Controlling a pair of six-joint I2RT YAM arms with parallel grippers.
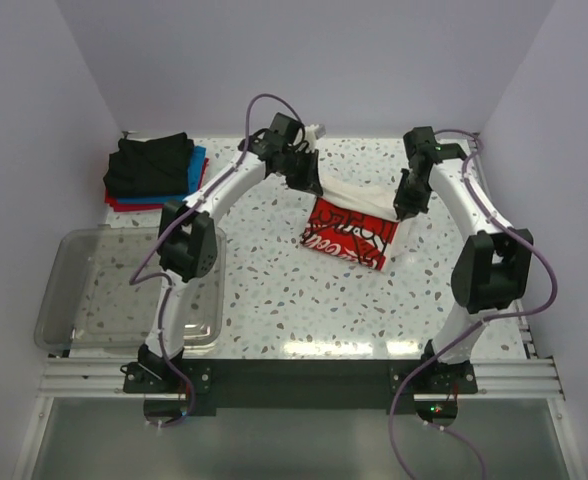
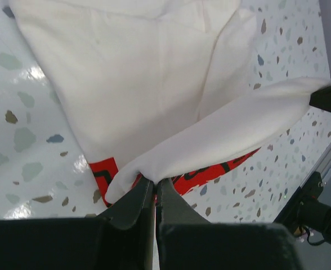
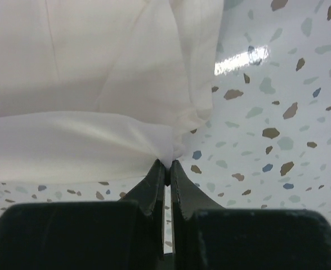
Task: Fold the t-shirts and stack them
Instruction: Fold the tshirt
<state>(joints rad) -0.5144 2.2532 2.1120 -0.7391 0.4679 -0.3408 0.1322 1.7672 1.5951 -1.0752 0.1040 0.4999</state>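
Note:
A white t-shirt [image 1: 359, 200] with a red printed graphic [image 1: 349, 237] hangs lifted between both grippers, its lower part resting on the speckled table. My left gripper [image 1: 309, 185] is shut on the shirt's left edge; in the left wrist view the gripper [image 2: 155, 181] pinches white cloth [image 2: 154, 84] with the red print [image 2: 210, 171] below. My right gripper [image 1: 404, 210] is shut on the right edge; in the right wrist view the gripper [image 3: 168, 164] pinches a white fold [image 3: 98, 140]. A stack of folded black, blue and red t-shirts [image 1: 154, 170] lies at the back left.
A clear plastic tub [image 1: 124, 295] stands at the near left beside the left arm. White walls close in the back and both sides. A metal rail [image 1: 294, 378] runs along the table's near edge.

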